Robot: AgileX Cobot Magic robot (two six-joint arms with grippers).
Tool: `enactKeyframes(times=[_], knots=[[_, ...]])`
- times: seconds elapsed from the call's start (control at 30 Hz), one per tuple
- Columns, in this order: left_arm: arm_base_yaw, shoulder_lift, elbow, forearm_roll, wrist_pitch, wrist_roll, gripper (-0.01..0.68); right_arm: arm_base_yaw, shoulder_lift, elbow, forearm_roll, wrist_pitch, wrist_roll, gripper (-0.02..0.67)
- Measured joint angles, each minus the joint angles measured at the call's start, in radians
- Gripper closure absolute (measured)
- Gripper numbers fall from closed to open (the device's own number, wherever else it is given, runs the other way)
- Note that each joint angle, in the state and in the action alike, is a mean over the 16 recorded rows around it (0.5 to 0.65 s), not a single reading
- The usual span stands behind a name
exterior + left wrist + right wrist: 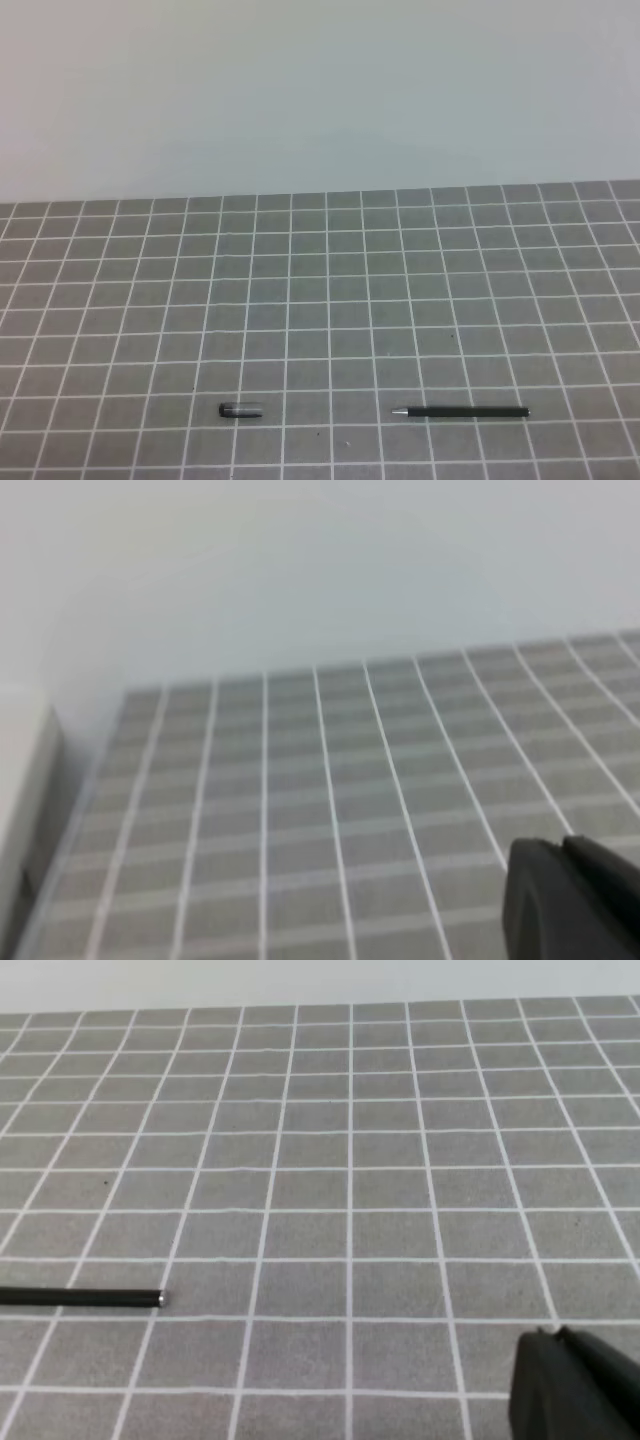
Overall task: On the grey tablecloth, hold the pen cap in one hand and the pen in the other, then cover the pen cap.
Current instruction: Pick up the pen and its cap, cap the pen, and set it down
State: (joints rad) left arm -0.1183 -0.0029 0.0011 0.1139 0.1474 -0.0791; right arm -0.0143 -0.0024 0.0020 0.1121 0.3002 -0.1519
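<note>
Pen cap (241, 410) and pen (461, 411) lie apart near the grey tablecloth's (330, 300) front edge, unmarked; left gripper (575, 900) and right gripper (575, 1385) closed, empty.

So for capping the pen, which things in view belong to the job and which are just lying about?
Belongs to the job:
- pen
- pen cap
- grey tablecloth

Just lying about:
- nothing else on the cloth; only a pale wall behind
</note>
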Motion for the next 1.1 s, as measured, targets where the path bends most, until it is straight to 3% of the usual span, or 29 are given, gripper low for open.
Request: enactKeyframes(times=[0.27,0.67,0.9,1.1], knots=[[0.000,0.000,0.000,0.072,-0.134,0.005,0.673,0.000,0.000,0.002,0.000,-0.080,0.001,0.646],[0.000,0.000,0.000,0.249,-0.562,0.008,0.673,0.000,0.000,0.004,0.000,-0.453,0.005,0.646],[0.000,0.000,-0.001,0.276,-0.747,-0.163,0.673,0.000,0.000,0.002,0.001,-0.630,0.010,0.645],[0.000,0.000,-0.001,0.302,-0.781,-0.335,0.673,0.000,0.000,0.002,0.001,-0.686,0.013,0.645]])
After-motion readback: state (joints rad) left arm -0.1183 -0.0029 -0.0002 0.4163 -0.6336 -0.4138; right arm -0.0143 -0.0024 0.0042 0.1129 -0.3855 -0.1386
